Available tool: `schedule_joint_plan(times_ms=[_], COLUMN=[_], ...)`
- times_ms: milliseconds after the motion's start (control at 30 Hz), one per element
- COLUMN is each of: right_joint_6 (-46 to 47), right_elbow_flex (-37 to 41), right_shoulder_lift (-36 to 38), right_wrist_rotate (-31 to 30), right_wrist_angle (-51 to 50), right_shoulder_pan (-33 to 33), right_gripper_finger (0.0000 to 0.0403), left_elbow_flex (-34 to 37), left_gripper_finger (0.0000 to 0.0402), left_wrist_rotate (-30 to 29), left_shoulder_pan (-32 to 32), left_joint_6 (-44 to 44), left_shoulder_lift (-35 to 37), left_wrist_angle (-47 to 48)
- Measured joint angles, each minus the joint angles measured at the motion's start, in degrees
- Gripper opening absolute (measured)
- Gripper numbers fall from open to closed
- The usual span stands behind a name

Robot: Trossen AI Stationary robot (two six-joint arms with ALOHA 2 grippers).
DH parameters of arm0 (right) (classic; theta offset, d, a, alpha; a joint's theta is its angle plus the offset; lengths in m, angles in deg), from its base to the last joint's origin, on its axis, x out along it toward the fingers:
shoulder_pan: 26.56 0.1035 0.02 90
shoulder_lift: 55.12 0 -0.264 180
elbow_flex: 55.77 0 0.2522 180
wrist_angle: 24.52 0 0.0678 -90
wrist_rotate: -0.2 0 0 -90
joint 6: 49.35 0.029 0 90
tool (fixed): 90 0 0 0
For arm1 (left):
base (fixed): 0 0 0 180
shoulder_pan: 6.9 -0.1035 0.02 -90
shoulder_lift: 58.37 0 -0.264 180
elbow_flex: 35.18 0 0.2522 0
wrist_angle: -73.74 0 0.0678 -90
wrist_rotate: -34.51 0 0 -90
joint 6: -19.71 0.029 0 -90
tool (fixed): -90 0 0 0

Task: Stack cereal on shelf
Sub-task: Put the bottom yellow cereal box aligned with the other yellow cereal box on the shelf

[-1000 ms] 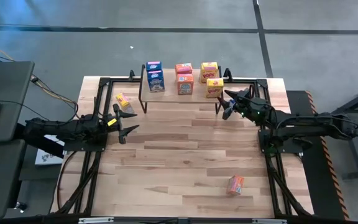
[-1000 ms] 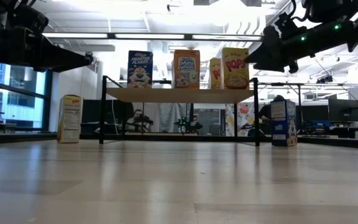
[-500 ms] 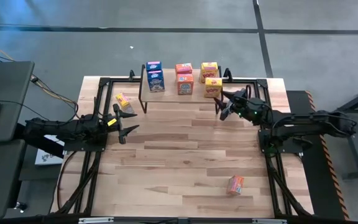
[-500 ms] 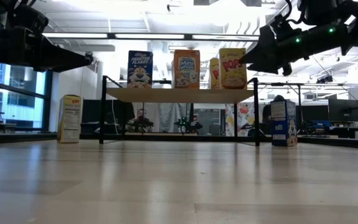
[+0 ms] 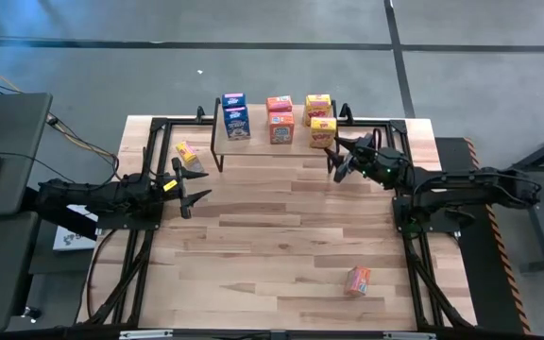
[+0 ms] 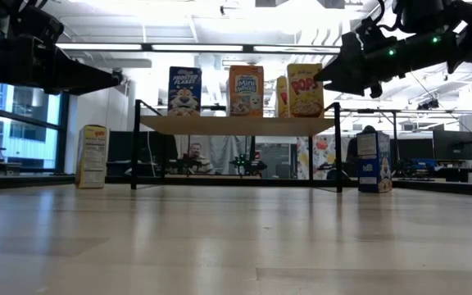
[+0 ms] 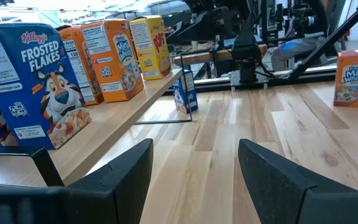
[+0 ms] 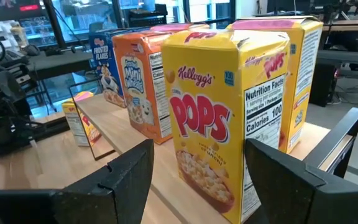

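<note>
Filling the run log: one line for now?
right gripper: open, facing yellow box on shelf | left gripper: open, empty, waiting

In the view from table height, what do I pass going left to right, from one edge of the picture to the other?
Yellow box on the table → blue Frosted Flakes box on the shelf → orange Mini-Wheats box → yellow Pops box → right gripper, overhead with jaws open → blue box on the table.
</note>
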Motion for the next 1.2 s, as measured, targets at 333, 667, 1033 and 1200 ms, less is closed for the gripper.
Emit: schedule_joint_plan(times_ms=[333,667,1033,1200], right_joint_6=[0.4,1.9,4.4,4.6], right_elbow_flex=[0.0,0.0,0.0,0.0], right_shoulder_lift=[-0.2,4.0,10.0,7.9], right_wrist_rotate=[2.1,2.1,4.7,5.8], right_wrist_angle=[0.0,-5.7,-11.1,-9.9], right_shoulder_pan=[-1.8,-1.7,3.1,4.8], right_gripper_finger=[0.0246,0.0246,0.0246,0.0246], left_elbow_flex=[0.0,0.0,0.0,0.0], left_gripper_finger=[0.0229,0.0229,0.0229,0.0229], left_wrist_rotate=[0.0,0.0,0.0,0.0], left_shoulder_pan=[0.0,0.0,0.0,0.0], left_joint_6=[0.0,0.0,0.0,0.0], left_shoulder_lift=[0.0,0.0,0.0,0.0], left_wrist_angle=[0.0,0.0,0.0,0.0])
